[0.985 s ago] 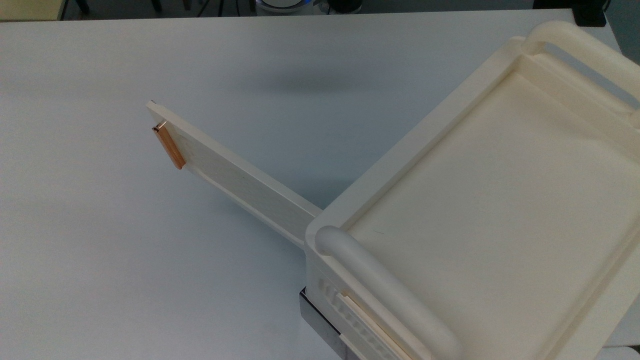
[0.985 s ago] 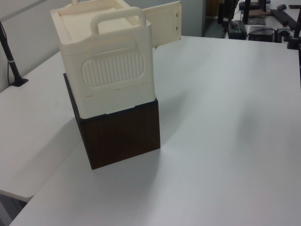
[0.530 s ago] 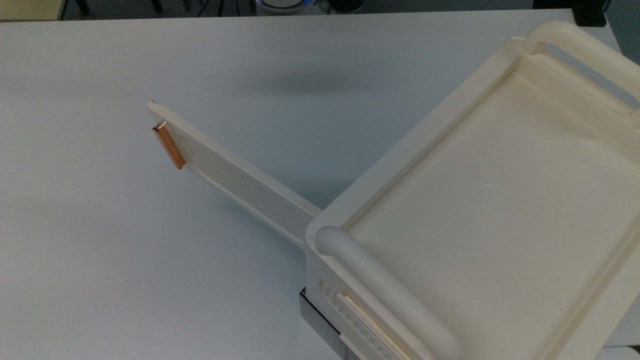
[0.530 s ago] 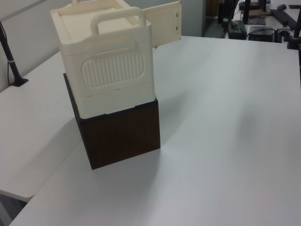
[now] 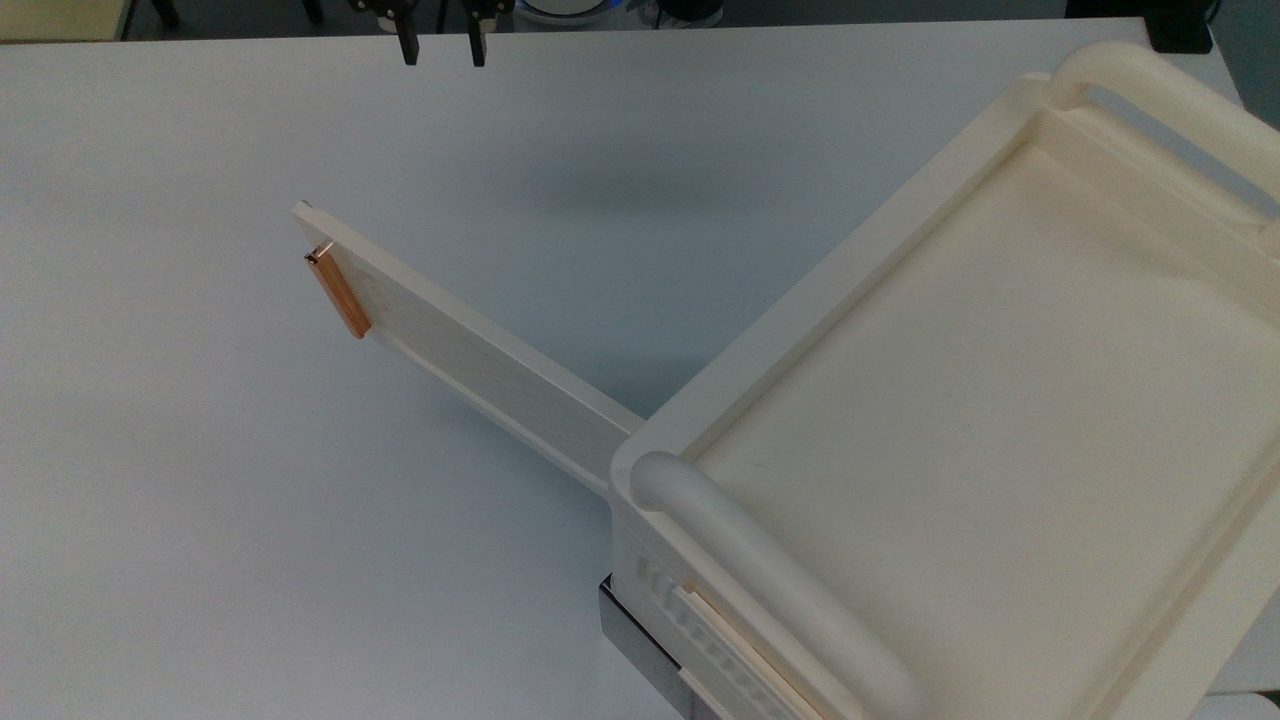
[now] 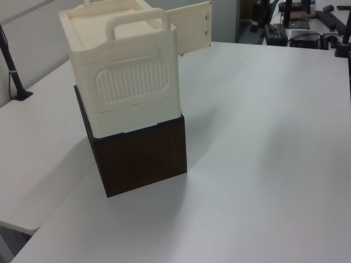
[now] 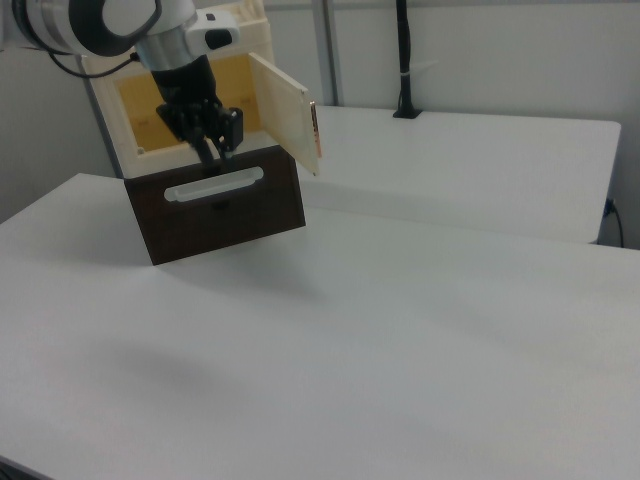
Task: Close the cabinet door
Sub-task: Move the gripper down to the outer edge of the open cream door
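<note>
The cabinet (image 5: 790,320) is a big cream-white box with a recessed top and thick rounded handles, and it stands on a dark brown base (image 6: 143,158). Its cabinet door (image 5: 470,358) is a thin cream panel with a copper handle (image 5: 338,292) at its free end. The door stands swung wide open, out to the top view's left. In the right view the open door (image 7: 283,108) uncovers an orange-lined inside. My gripper (image 5: 441,48) hangs open and holds nothing, above the table beyond the door's free end. In the right view the gripper (image 7: 218,145) is in front of the cabinet's opening, clear of the door.
The white table (image 5: 200,480) spreads wide around the cabinet. The brown base has a drawer front with a white bar handle (image 7: 213,185). A black post (image 6: 13,71) is clamped to a neighbouring table, and another post (image 7: 403,60) stands behind in the right view.
My gripper's fingertips have come into the top view at its upper edge. The door and cabinet have not moved.
</note>
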